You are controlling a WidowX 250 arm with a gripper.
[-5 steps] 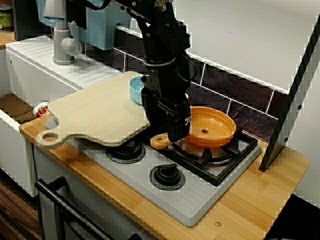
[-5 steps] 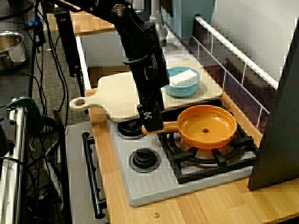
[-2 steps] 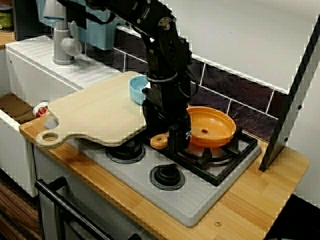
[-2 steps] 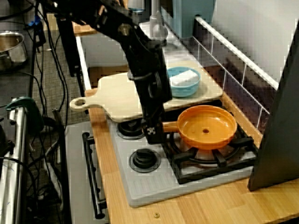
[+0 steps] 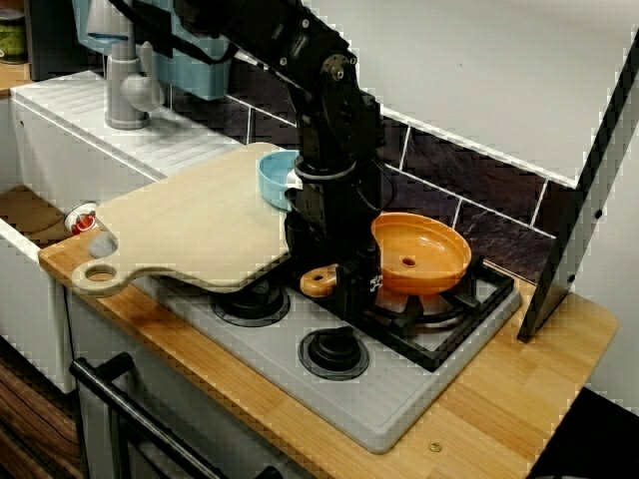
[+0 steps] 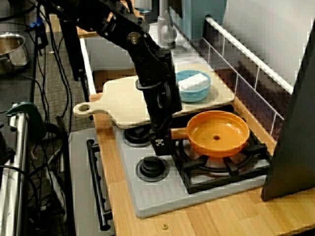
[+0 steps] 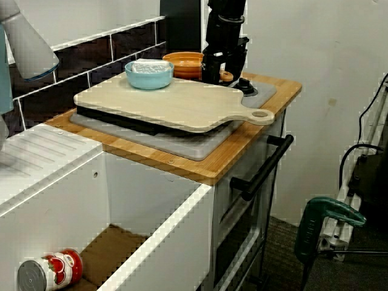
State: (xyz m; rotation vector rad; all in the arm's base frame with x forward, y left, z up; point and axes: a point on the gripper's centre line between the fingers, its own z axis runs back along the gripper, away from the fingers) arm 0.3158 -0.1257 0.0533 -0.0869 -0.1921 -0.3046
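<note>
The arm reaches down at the centre of the frame, its jaws lowered to the handle of the orange pan. They are apart, not clamped on it. The pan sits flat on the black grate right of centre, not lifted, and the cutting board carrying the blue bowl lies just left of it.
</note>
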